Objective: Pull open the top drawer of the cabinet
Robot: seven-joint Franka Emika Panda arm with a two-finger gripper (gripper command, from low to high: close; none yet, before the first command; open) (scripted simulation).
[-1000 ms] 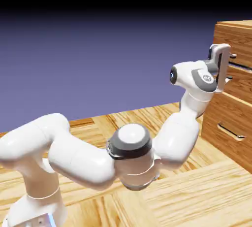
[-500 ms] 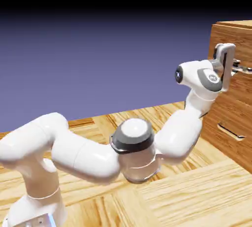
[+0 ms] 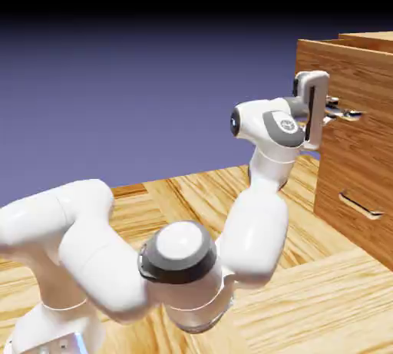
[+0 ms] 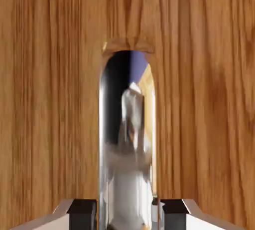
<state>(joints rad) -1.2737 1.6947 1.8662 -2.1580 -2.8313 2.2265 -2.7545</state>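
In the exterior view the top drawer (image 3: 361, 80) sits toward two o'clock, standing partly out from the cabinet (image 3: 376, 36) — its front proud of the body, an open gap showing behind its upper edge. The end effector (image 3: 330, 110) is closed on the silver bar handle (image 4: 126, 149), gripping it from both sides; in the hand view that handle runs from the centre down to six o'clock — fingertips (image 4: 82, 215) at about seven and five o'clock.
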